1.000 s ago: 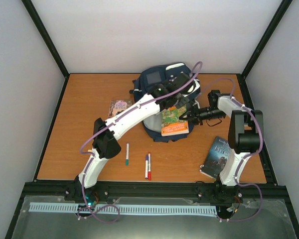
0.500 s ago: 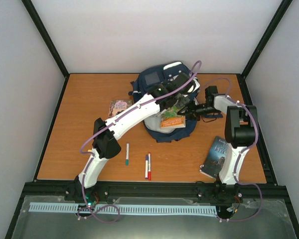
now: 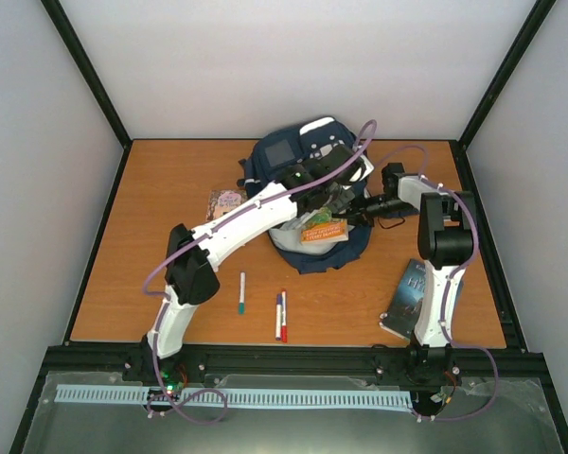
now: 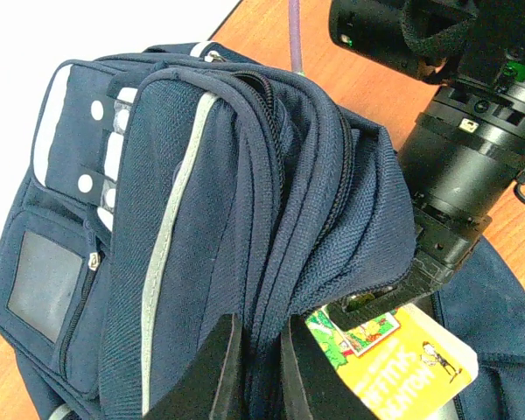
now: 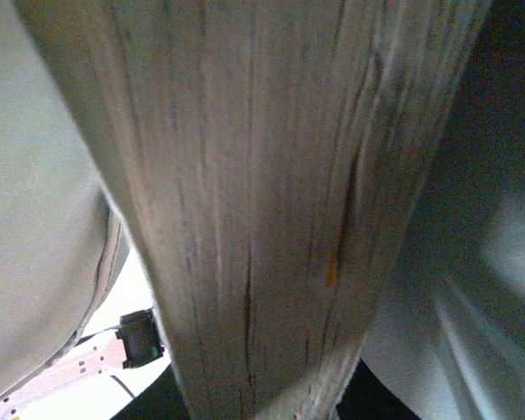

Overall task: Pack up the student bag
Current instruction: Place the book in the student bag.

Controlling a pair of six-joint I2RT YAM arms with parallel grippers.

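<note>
The navy student bag (image 3: 298,156) sits at the back middle of the table; it fills the left wrist view (image 4: 201,201). My left gripper (image 4: 261,372) is shut on a fold of the bag's opening edge and holds it up. My right gripper (image 3: 352,214) is shut on an orange and green book (image 3: 324,230), which sticks partway into the bag's mouth. The book also shows in the left wrist view (image 4: 402,359). In the right wrist view the book's page edges (image 5: 262,201) fill the frame, with the dim bag lining around them.
A dark book (image 3: 415,296) lies at the front right. A pink book (image 3: 225,202) lies left of the bag. A green pen (image 3: 241,292) and two pens, blue and red, (image 3: 280,315) lie at the front middle.
My right gripper has pushed the orange book leftward and further into the bag's mouth. My left gripper has kept holding the bag's edge up, and the bag has shifted slightly back.
</note>
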